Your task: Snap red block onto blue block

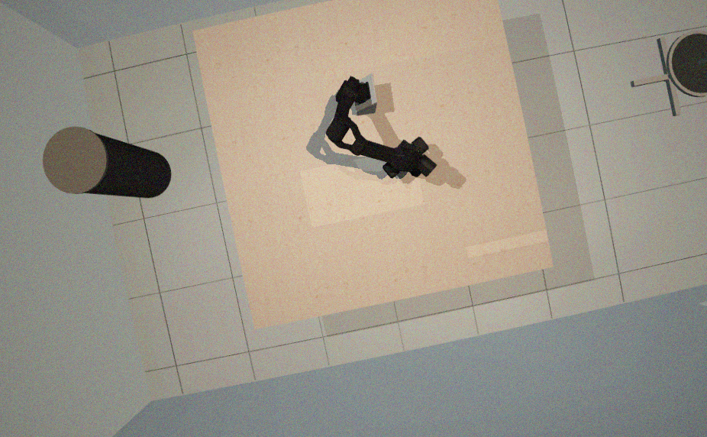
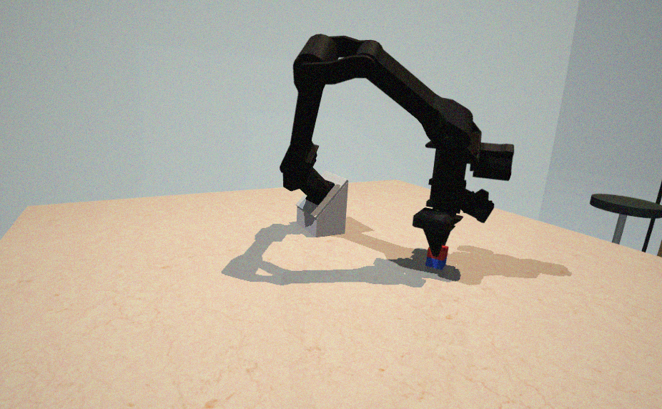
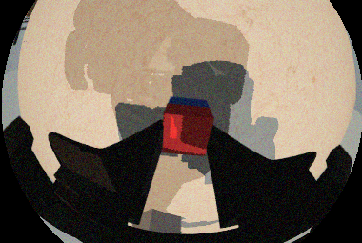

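So this 1 arm (image 1: 375,150) (image 2: 404,86) is sporting matte black all over, chunky rounded joints, an open slot near the elbow and blocky dark housings around the wrist.

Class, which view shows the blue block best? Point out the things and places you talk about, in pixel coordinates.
The exterior view: the blue block (image 2: 435,263) (image 3: 190,102) appears beneath the red block (image 2: 440,252) (image 3: 188,130). The wrist view shows only a blue strip; in the top view, it isn't visible.

The block (image 2: 442,253) (image 3: 188,132) on top is red, the one beneath blue, the tabletop (image 1: 399,260) (image 2: 272,345) (image 3: 295,66) speckled peach.
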Robot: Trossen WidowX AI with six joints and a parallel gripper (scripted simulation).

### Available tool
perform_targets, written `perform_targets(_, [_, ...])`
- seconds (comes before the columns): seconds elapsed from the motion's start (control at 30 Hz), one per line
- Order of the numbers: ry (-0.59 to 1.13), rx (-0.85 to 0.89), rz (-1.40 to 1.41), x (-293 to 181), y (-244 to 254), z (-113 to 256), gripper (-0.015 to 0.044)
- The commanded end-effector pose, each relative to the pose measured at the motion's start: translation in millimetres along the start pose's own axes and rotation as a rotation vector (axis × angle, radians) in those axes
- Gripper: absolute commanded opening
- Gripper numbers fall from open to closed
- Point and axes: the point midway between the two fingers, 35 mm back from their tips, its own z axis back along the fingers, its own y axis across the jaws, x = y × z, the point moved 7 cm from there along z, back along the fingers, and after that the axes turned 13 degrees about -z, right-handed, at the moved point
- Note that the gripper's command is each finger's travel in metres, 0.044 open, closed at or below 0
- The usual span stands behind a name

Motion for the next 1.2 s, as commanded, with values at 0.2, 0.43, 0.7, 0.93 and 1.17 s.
perform_targets(0.2, [0.0, 0.0, -0.002, 0.2, -0.2, 0.4, 0.0131])
perform_targets(0.43, [0.0, 0.0, -0.002, 0.2, -0.2, 0.4, 0.022])
perform_targets(0.7, [-0.003, 0.003, 0.0, 4.4, 1.5, 41.4, 0.022])
perform_targets(0.93, [-0.003, 0.0, 0.001, 0.3, 1.7, 102.5, 0.022])
perform_targets(1.17, [-0.003, 0.0, 0.001, 0.3, 1.7, 102.5, 0.022])
